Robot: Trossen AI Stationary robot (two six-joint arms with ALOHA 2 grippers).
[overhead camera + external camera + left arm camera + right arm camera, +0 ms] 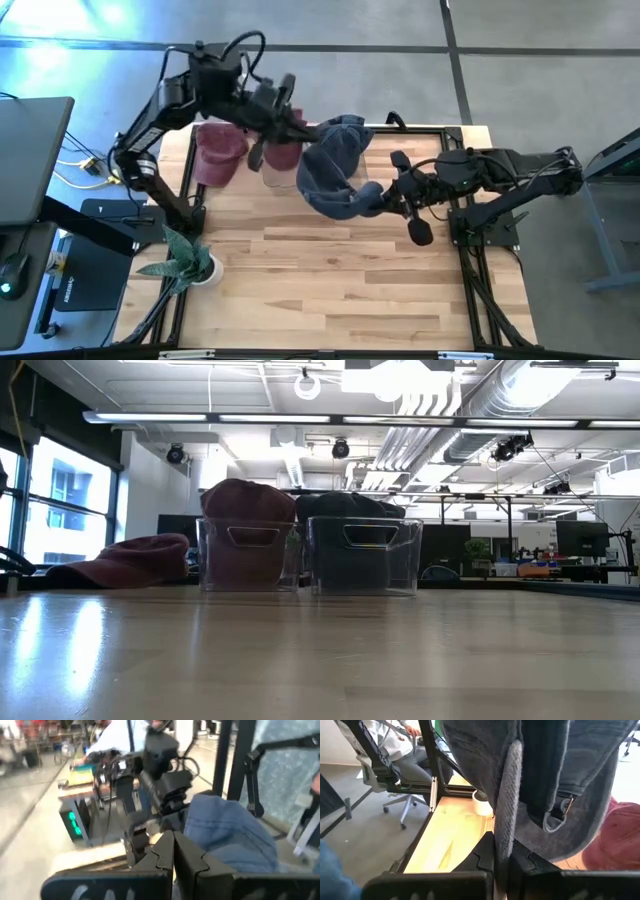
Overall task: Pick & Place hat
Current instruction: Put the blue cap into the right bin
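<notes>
A blue denim hat [335, 165] hangs in the air above the table's far middle, held by my right gripper alone. My left gripper [308, 130] is shut at the hat's far left side; in the left wrist view the gripper [174, 852] has the denim [230, 835] just past its right finger. My right gripper [385, 203] is shut at the hat's near right side, where the right wrist view shows the gripper [501, 855] under the hat [560, 770]. The low view shows neither the hat nor a gripper. My left gripper is shut on nothing near the hat's far left edge [192, 827], coming about level from the table's far left. The hat is clear of the table. My right gripper pinches the hat's stiff brim by its edge [506, 820] between its two fingers. The fingers come from the table's right, slanting slightly down. The crown and its buckled strap [565, 807] rise beyond the fingers, clear of the table.
Two clear bins stand side by side at the table's far edge, one [250, 555] holding a maroon hat, the other [365, 555] a dark one. Another maroon hat [220, 150] lies on the table left of them. A small potted plant [185, 262] stands at the left edge.
</notes>
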